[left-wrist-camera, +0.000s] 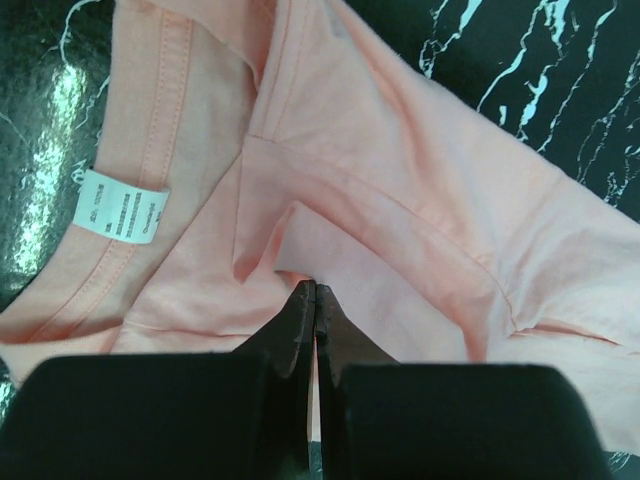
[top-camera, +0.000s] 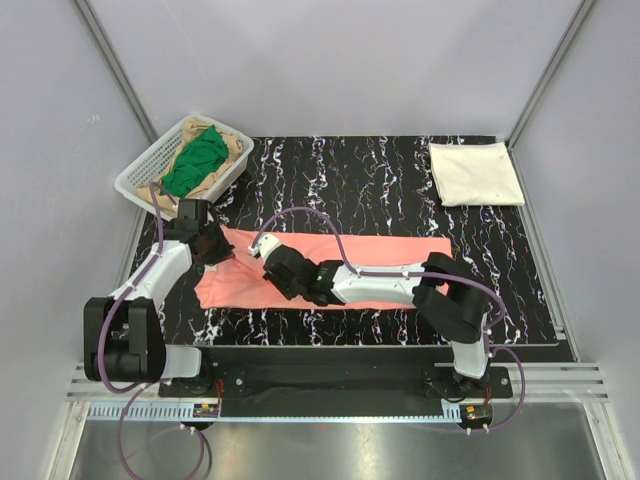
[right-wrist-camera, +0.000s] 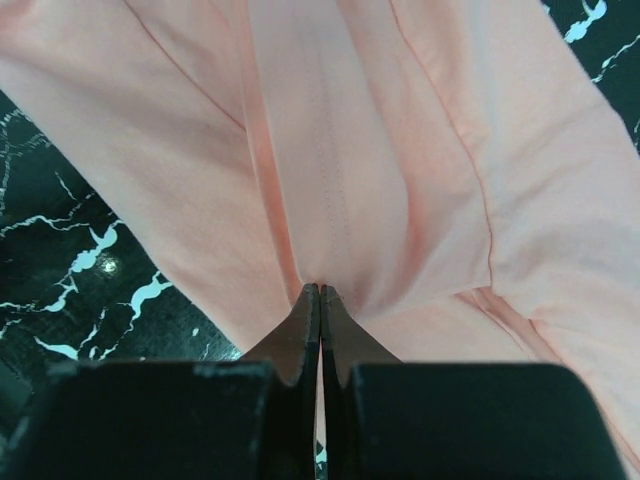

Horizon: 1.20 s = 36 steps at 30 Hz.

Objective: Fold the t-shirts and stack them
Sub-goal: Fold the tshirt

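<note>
A salmon-pink t-shirt point(top-camera: 390, 248) lies folded into a long strip across the black marbled mat. My left gripper point(top-camera: 222, 252) is shut on its left end near the collar, where a white label point(left-wrist-camera: 122, 213) shows on the shirt point(left-wrist-camera: 400, 170). My right gripper point(top-camera: 268, 252) is shut on a fold of the same shirt point(right-wrist-camera: 380, 150) just right of the left one. A cream-white t-shirt point(top-camera: 475, 172) lies folded at the mat's far right corner. A green t-shirt point(top-camera: 195, 160) and a tan one point(top-camera: 236, 146) lie in the basket.
A white mesh basket point(top-camera: 140, 172) stands at the far left, off the mat's corner. The black marbled mat point(top-camera: 350, 180) covers the table. Grey walls close in the sides and back.
</note>
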{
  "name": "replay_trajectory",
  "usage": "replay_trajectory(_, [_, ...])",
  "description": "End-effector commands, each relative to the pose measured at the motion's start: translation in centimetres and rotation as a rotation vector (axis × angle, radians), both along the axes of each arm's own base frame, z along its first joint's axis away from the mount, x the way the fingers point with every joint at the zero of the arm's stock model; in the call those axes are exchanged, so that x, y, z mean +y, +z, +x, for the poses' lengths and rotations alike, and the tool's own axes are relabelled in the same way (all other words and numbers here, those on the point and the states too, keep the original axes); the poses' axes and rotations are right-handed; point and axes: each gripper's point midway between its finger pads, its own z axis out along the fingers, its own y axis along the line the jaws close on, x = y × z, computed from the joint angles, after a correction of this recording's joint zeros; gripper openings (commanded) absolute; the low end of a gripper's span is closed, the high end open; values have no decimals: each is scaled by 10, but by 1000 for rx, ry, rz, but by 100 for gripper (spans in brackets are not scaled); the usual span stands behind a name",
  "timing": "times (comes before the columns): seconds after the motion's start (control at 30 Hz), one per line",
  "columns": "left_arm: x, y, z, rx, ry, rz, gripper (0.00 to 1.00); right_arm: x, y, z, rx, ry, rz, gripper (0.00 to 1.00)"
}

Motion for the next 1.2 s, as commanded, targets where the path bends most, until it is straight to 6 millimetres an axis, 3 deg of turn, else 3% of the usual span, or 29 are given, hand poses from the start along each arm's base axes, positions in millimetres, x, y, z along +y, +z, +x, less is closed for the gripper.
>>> replay_trajectory(0.0, [3, 9, 2, -24, 22, 21, 0, 10, 45, 5, -62, -34, 117, 0])
replay_trajectory(0.1, [2, 9, 0, -14, 21, 54, 0, 10, 53, 8, -72, -53, 140, 0])
replay_trajectory(0.3, [-7, 8, -14, 6, 62, 21, 0, 6, 49, 4, -49, -66, 150, 0])
replay_trajectory(0.5, [-3, 8, -24, -9, 179, 34, 0, 0, 55, 22, -47, -145, 228, 0])
replay_trajectory(0.87, [15, 12, 12, 19, 235, 145, 0, -24, 34, 67, 72, -259, 326, 0])
replay_trajectory(1.17, [1, 13, 49, 27, 142, 136, 0, -27, 20, 82, 100, -287, 323, 0])
